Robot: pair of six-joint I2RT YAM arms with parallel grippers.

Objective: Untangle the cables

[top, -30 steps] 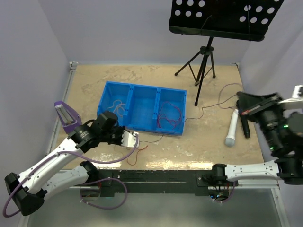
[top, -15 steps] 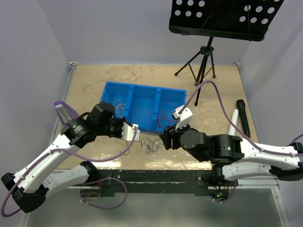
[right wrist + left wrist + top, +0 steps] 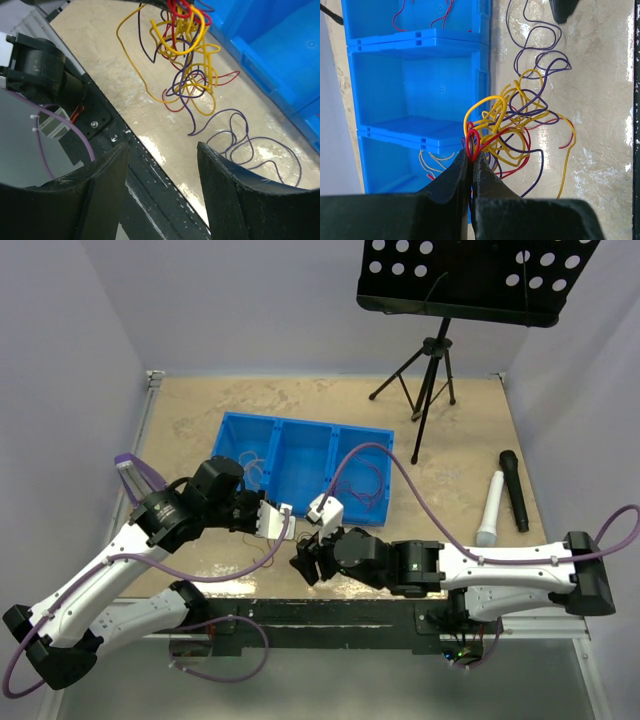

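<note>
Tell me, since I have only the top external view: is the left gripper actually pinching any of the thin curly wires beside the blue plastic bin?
Observer: Yes. The left wrist view shows the left gripper shut on a red wire loop at the edge of the tangle of red, yellow and purple wires.
Reviewer: And the other arm?
Observer: Its wrist view shows the right gripper open and empty, short of the tangle.
Reviewer: Any strand lying free?
Observer: One purple wire lies loosely looped on the tabletop beside the clump.
</note>
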